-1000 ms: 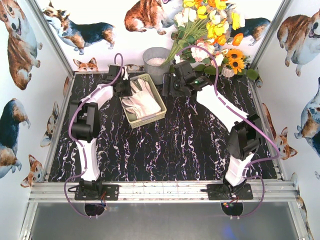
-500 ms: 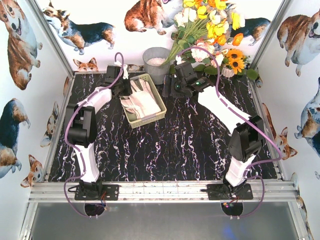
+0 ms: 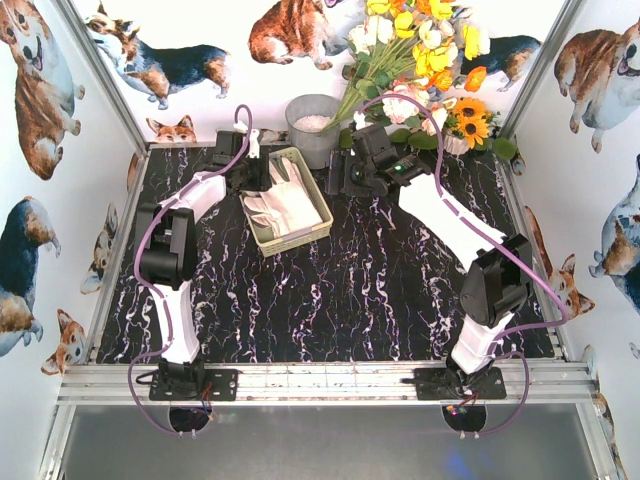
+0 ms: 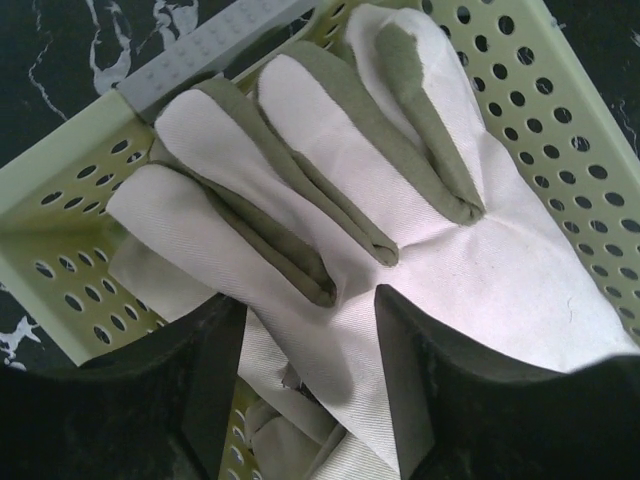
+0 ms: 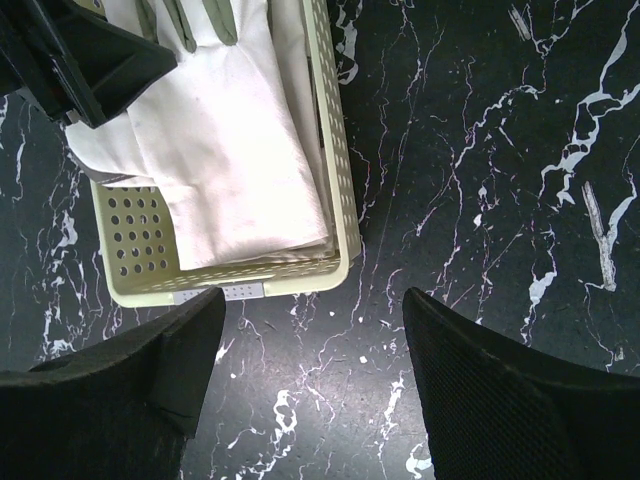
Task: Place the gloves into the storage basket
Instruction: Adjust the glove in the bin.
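Storage basket (image 3: 295, 240): pale yellow-green, perforated walls, on black marble tabletop (image 3: 400, 290), long axis slightly skewed. Gloves (image 3: 285, 200): inside the basket, stacked flat; top glove cream-white with grey-green strips along the fingers, fingertips toward the basket's far end, cuff toward its near end; further fabric layers under it, count not readable. Left wrist view: top glove (image 4: 480, 270) spread across the basket floor, fingertips reaching into one corner of the basket wall (image 4: 60, 190), a second layer of cloth peeking out beneath. Left gripper (image 3: 255, 170): over the basket's far left corner, just above the top glove. Left gripper close-up (image 4: 305, 300): jaws apart, glove fabric lying flat below the gap, nothing pinched; dark fingers (image 4: 215, 380) either side of the glove's back. Right gripper (image 3: 340, 172): just right of the basket's far end, apart from its rim. Right wrist view: gripper (image 5: 315, 300) with jaws spread wide, only bare marble between them, holding nothing; basket rim (image 5: 335, 130) and stacked gloves (image 5: 240, 150) ahead and to the left of the fingers. Grey bucket (image 3: 312, 125): just behind the basket's far right corner. Bunch of flowers (image 3: 420, 60): behind and right of the basket, beyond the bucket
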`<action>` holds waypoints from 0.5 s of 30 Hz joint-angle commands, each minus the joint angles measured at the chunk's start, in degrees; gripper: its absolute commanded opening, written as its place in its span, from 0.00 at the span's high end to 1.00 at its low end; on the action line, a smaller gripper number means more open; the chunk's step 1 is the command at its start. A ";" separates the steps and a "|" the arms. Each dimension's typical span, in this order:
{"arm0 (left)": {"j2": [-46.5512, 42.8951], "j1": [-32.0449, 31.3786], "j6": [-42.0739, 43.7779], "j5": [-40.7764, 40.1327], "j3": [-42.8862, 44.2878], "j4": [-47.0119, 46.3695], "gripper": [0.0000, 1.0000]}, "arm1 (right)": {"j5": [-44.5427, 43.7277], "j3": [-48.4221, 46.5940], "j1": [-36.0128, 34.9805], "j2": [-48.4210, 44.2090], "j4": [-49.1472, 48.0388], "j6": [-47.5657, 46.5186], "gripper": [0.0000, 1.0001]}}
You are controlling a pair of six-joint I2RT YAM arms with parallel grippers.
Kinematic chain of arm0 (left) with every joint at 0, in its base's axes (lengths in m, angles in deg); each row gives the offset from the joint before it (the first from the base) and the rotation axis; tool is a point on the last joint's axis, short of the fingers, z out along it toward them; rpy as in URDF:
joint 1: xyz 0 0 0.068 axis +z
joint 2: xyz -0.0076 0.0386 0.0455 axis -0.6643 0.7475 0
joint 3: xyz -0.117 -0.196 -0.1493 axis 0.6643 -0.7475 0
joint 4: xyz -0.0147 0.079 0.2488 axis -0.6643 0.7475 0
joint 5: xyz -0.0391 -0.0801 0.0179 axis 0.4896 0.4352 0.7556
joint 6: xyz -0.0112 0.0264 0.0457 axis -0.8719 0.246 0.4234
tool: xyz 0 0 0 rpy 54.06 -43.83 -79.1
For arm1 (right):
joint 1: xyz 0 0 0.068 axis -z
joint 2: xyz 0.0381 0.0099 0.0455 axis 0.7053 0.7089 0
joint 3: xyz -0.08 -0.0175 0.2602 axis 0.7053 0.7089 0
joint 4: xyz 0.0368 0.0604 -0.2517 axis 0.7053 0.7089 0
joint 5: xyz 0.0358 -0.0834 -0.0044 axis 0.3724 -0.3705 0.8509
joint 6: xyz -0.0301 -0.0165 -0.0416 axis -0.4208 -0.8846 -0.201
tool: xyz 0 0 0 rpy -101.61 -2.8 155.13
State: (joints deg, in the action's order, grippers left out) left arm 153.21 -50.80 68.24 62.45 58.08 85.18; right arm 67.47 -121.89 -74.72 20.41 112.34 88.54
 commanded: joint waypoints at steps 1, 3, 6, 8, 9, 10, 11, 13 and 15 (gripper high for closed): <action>-3.57 -0.08 0.86 -2.99 1.10 0.04 0.48 | -0.27 -0.12 0.25 -3.52 -1.09 -0.07 0.27; -4.27 0.15 0.99 -3.67 1.14 0.38 0.46 | -0.18 -0.22 0.25 -3.53 -1.09 -0.03 0.27; -4.74 0.20 1.26 -4.77 1.74 1.71 0.44 | -0.22 -0.39 0.25 -3.59 -1.06 -0.07 0.27; -5.56 0.20 1.10 -5.53 1.78 2.23 0.44 | -0.20 -0.41 0.25 -3.76 -1.04 -0.07 0.27; -6.34 0.20 0.92 -5.70 1.35 2.06 0.43 | -0.30 -0.40 0.25 -3.92 -0.94 -0.07 0.27; -7.32 0.20 0.60 -5.71 0.75 1.59 0.43 | -0.51 -0.34 0.25 -4.22 -0.82 -0.20 0.27; -8.45 0.20 0.14 -5.62 0.13 1.15 0.42 | -0.62 -0.32 0.29 -4.56 -0.78 -0.35 0.27; -11.01 0.20 -0.58 -5.30 -1.10 0.94 0.40 | -0.92 -0.16 0.34 -5.38 -0.66 -1.16 0.26; -13.94 0.20 -0.97 -5.58 -2.28 1.21 0.35 | -1.45 0.07 0.42 -6.58 -0.61 -2.31 0.26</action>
State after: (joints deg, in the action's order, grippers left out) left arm 145.87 -50.75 68.09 57.58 57.25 87.06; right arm 67.38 -121.89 -74.70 19.47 112.77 88.37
